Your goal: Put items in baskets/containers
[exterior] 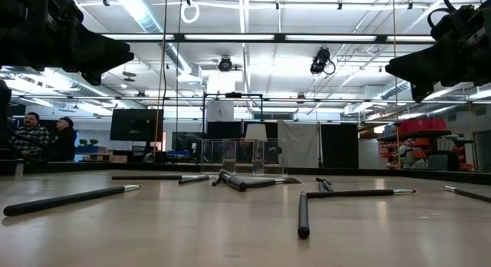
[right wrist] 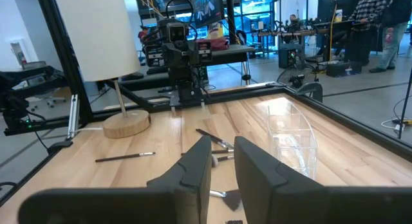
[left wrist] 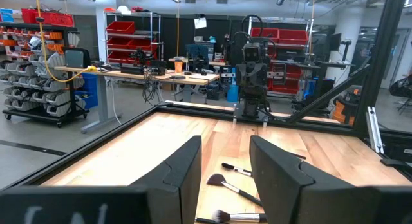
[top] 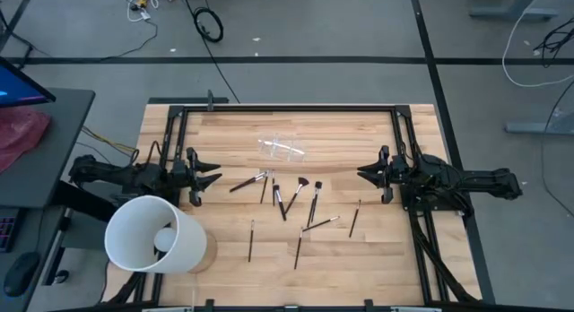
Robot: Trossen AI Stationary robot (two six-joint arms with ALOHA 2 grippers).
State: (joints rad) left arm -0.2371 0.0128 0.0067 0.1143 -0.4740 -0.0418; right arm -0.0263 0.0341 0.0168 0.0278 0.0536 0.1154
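While our left gripper (top: 215, 178) and right gripper (top: 361, 174) are hanging slightly parted, empty, brushes (top: 285, 203) are lying between them, clear holder (top: 281, 149) at twelve o'clock.

Clear holder (top: 282, 149): outline faint against the wood in the high view; contents, if any, cannot be told.

Makeup brushes (top: 285, 203) just beside the holder: overlapping, exact count uncertain; bristle colours too small to tell.

White lampshade (top: 154, 234), well apart from the holder: hides the table under it; top cut off in the right wrist view.
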